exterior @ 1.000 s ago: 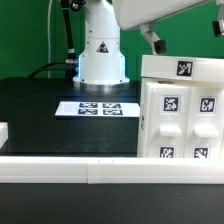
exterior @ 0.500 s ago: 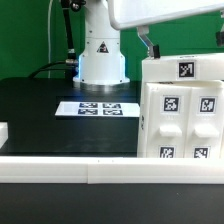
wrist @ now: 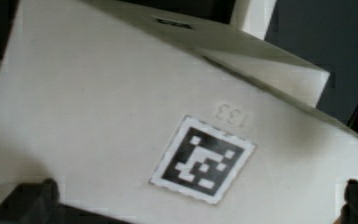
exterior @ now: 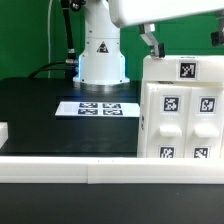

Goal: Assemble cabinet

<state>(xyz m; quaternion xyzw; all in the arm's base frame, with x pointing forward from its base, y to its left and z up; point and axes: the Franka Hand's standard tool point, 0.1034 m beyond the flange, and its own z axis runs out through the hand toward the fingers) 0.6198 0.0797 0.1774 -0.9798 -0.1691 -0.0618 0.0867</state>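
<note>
Our jaws straddle the cabinet's top edge, and they stand fully open. The cabinet (exterior: 180, 110) sits on the black table (exterior: 45, 110) at the exterior view's right, directly beneath the gripper (exterior: 185, 45).

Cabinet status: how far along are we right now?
Looks nearly built: the cabinet stands upright with two tagged front panels in place and a tagged top. The gripper hovers at its top edge; jaws open, not gripping. Final seating can't be confirmed.
</note>
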